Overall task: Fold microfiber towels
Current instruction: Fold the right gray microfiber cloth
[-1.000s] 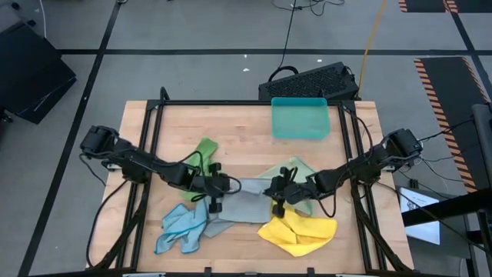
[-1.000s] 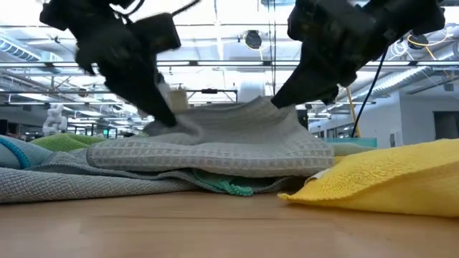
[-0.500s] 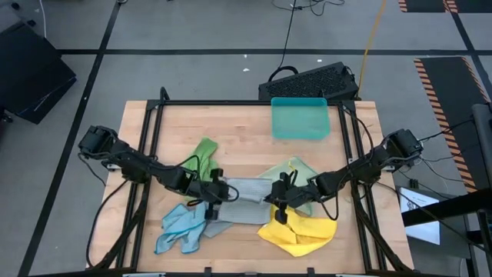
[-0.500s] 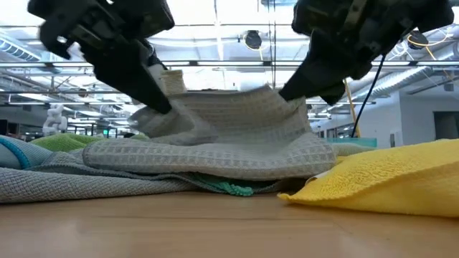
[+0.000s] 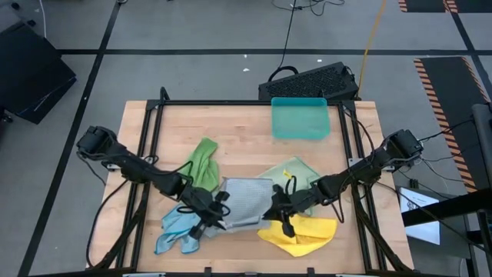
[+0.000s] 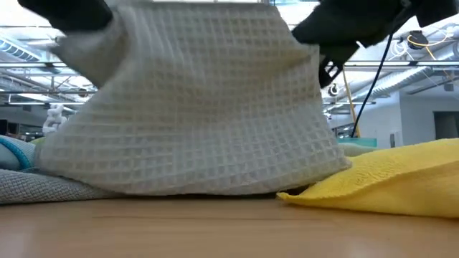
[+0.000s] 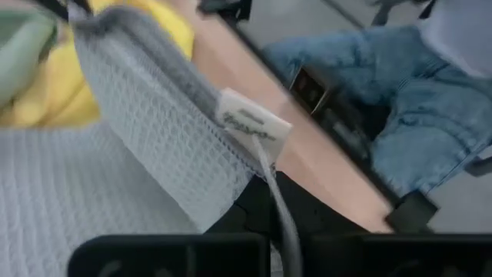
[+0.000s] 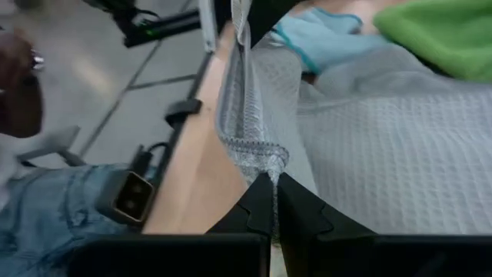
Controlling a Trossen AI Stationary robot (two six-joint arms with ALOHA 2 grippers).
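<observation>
Towels sit in a loose heap on the counter (image 5: 231, 123), toward its near half. Largest thing after the counter is the teal tray (image 5: 300, 118) at the far edge, well apart from the heap, nothing in it that shows.

Grey towel (image 5: 244, 203) is mid-heap and it's the one being worked. Low view shows it hanging like a curtain with its lower part resting on the counter, so its near edge is lifted, probably to carry it over for a fold. Both arms reach in from the sides to hold one corner each, which keeps the edge stretched flat instead of bunching.

Yellow towel (image 5: 300, 233) lies crumpled just right of the grey one, touching it. Light blue towel (image 5: 181, 229) is crumpled on the left, partly under the grey. Pale green towel (image 5: 290, 174) is behind the grey, partly covered by the right arm. Bright green towel (image 5: 201, 160) lies behind-left, near the left arm.

Left pincer (image 5: 211, 219) is clenched on the grey towel's near-left corner; wrist view shows the cloth edge with its white label (image 7: 252, 128) rising straight out of the fingers. Right pincer (image 5: 278, 217) is clenched on the near-right corner; its wrist view shows a bunched fold of grey weave pinched between the tips. Towel spans between the two pincers, taut enough to stay open.

A person in jeans shows beyond the counter edge in both wrist views.
</observation>
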